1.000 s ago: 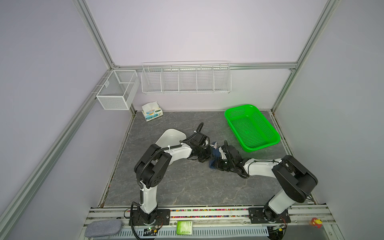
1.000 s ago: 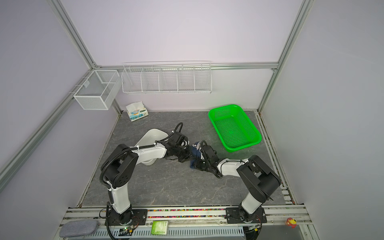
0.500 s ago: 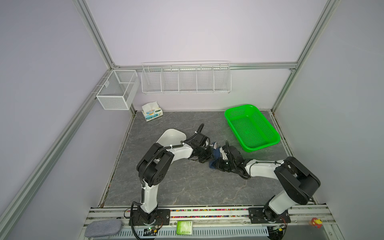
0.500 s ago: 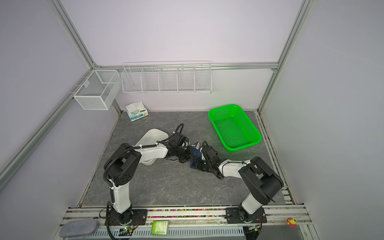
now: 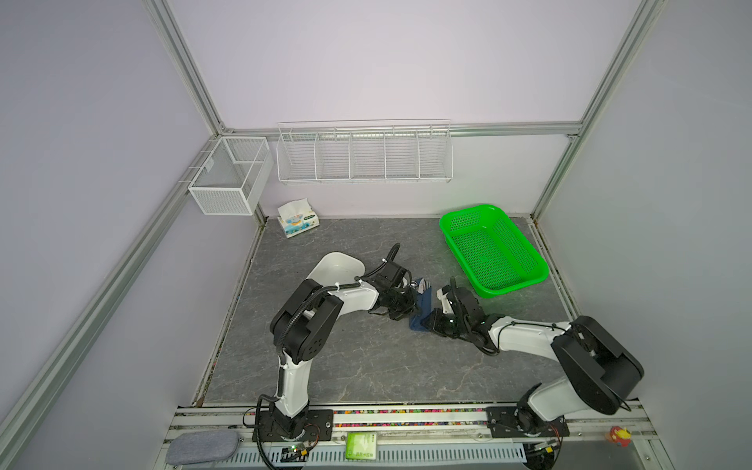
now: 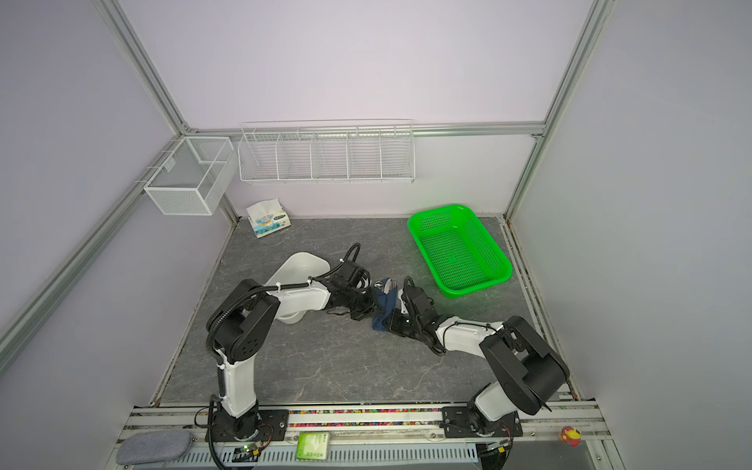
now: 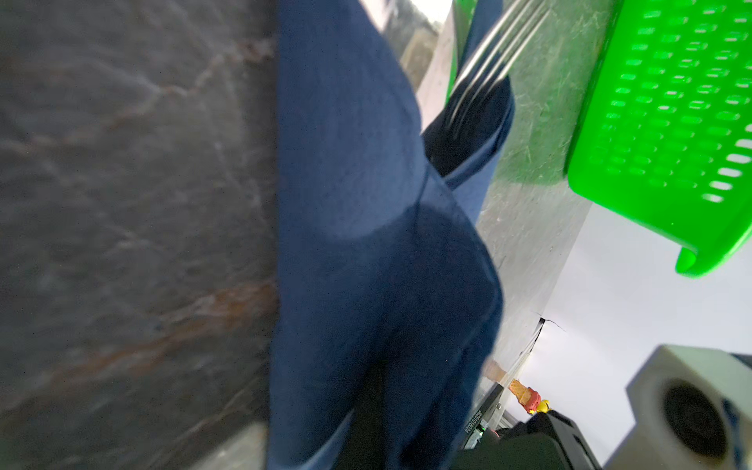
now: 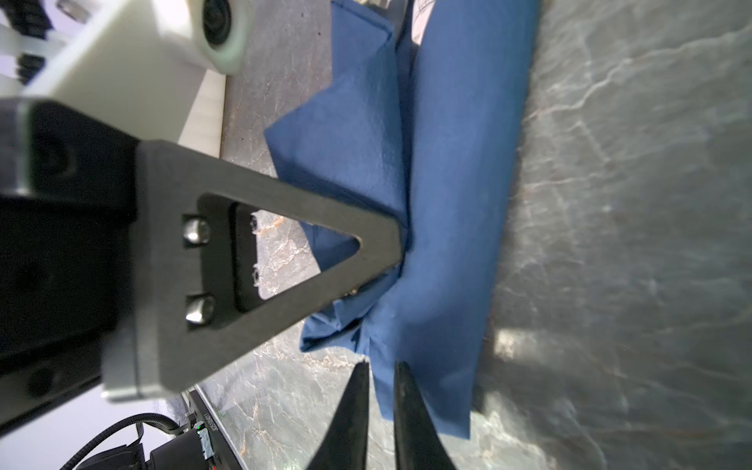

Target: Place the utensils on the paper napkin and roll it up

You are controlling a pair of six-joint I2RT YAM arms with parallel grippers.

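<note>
Thin, limp paper napkin (image 8: 455, 171) around stiff, slippery utensils (image 7: 494, 53); pinch loose flap. Left tool (image 5: 409, 303) apparently together, right tool (image 8: 380, 390) nearly together beside the napkin, empty.

Napkin roll mid-table, an arm on either side.

Paper napkin (image 5: 423, 306) lies on the table (image 5: 366, 366), utensils (image 5: 423, 285) poking out its far end. Left gripper (image 5: 409, 303) touches its left side, right gripper (image 5: 427, 323) its near right. Basket (image 5: 525, 280) sits behind, to the right; tissue pack (image 5: 298, 217) far back left; wire rack (image 5: 364, 152) on back wall.
</note>
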